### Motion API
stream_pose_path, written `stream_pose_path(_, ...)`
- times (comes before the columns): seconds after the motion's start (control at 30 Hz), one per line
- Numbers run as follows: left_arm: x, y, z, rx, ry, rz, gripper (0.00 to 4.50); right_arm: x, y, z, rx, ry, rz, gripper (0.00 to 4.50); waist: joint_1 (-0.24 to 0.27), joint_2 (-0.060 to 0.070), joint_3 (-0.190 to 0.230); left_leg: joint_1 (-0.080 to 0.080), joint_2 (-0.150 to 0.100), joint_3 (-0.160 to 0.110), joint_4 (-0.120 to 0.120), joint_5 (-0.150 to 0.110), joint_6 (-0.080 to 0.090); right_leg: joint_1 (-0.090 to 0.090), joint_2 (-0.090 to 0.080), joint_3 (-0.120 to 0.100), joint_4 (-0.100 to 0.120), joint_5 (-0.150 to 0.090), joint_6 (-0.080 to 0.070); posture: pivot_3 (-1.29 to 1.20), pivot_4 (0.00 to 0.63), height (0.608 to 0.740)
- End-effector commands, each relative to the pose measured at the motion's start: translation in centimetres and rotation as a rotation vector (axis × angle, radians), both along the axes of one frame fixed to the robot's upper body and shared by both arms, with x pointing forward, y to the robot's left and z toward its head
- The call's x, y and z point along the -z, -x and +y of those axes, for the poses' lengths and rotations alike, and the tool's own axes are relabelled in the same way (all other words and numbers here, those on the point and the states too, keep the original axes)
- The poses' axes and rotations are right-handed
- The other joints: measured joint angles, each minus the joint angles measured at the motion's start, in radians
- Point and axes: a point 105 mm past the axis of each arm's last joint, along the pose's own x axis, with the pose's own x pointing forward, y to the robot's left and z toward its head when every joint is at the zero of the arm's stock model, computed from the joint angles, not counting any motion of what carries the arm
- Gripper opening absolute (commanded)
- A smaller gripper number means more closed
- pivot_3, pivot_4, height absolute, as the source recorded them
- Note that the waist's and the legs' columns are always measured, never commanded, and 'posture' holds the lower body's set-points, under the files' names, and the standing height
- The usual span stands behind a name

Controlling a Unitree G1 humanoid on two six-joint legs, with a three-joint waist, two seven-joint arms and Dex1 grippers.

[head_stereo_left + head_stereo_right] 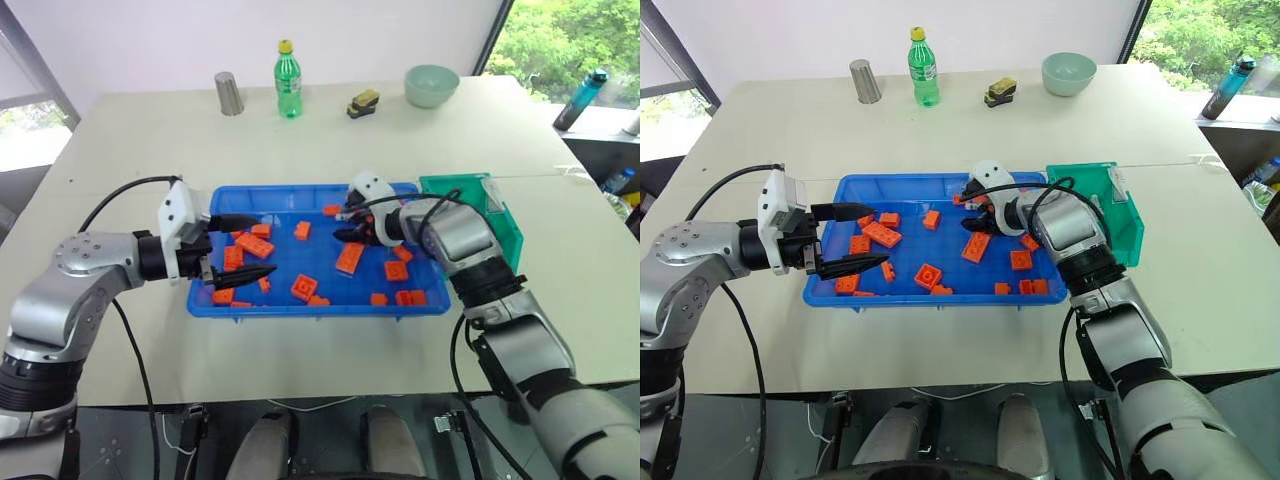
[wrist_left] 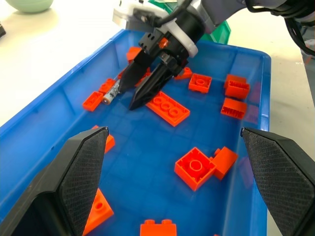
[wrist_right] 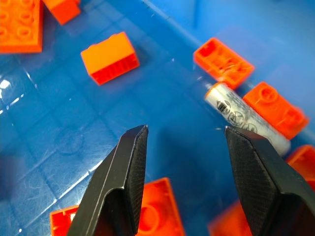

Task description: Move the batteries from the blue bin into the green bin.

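surface: beige table [image 1: 330, 130], window greenery behind
blue bin [image 1: 310, 302]: table centre, orange bricks [image 1: 350, 257] inside
battery [image 3: 246, 117]: in blue bin, just past right gripper [image 3: 189, 135], whose fingers are apart, empty
left gripper [image 1: 243, 246]: over blue bin's left end, spread wide, empty
green bin [image 1: 508, 235]: against blue bin's right end

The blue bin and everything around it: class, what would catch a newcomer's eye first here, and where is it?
The blue bin at the table's middle stands out, scattered with orange bricks. Both grippers are over it with fingers apart: the left gripper at its left end, the right gripper low near the far rim, close to a silver battery lying among bricks. The green bin sits against its right end.
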Motion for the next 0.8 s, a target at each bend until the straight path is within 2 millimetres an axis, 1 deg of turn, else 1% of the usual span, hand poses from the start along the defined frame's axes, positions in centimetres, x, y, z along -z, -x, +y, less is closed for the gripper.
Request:
stream_pose_path(0.03, -1.2, 0.1, 0.2, 0.002, 0.003, -0.052, 4.5, -4.1, 1.1, 1.6, -0.077, -0.062, -0.074, 2.5, -0.001, 0.0, 0.0, 0.0, 0.0, 0.0, 0.0, 0.0, 0.0, 0.0, 0.0, 0.0, 0.0, 0.0, 0.0, 0.0, 0.15, 0.727)
stream_pose_path(0.13, -1.2, 0.0, 0.1, 0.003, 0.004, -0.054, 4.5, -4.7, 1.3, 1.7, -0.085, -0.064, -0.086, 2.5, -0.001, 0.0, 0.0, 0.0, 0.0, 0.0, 0.0, 0.0, 0.0, 0.0, 0.0, 0.0, 0.001, 0.0, 0.0, 0.0, 0.15, 0.727)
stream_pose_path(0.23, -1.3, -0.2, -0.1, 0.006, 0.007, -0.059, 4.5, -4.6, 0.6, 1.2, -0.066, -0.046, -0.095, 2.5, 0.001, 0.0, 0.0, 0.0, 0.0, 0.0, 0.0, 0.0, 0.0, 0.0, 0.0, 0.0, 0.001, 0.0, 0.0, 0.0, 0.15, 0.727)
stream_pose_path(0.33, -1.5, -0.2, -0.2, 0.011, 0.009, -0.064, 4.5, -3.8, 0.0, 0.7, -0.048, -0.023, -0.09, 2.5, 0.001, 0.0, 0.0, 0.0, 0.0, 0.0, 0.0, 0.0, 0.0, 0.0, 0.0, 0.0, 0.001, 0.0, 0.0, 0.0, 0.15, 0.727)
stream_pose_path(0.53, -1.6, -0.2, -0.2, 0.01, 0.007, -0.068, 4.5, -2.1, -0.7, 0.0, -0.041, 0.026, -0.075, 2.5, -0.001, 0.0, 0.0, 0.0, 0.0, 0.0, 0.0, 0.0, 0.0, 0.0, 0.0, 0.0, 0.001, 0.0, 0.0, 0.0, 0.15, 0.727)
stream_pose_path(0.8, -1.6, 0.0, -0.2, 0.006, 0.006, -0.07, 4.5, -0.2, -1.1, 0.0, -0.085, 0.102, -0.08, 2.5, -0.002, 0.0, 0.0, 0.0, 0.0, 0.0, 0.0, 0.0, 0.0, 0.0, 0.0, 0.0, 0.001, 0.0, 0.0, 0.0, 0.15, 0.727)
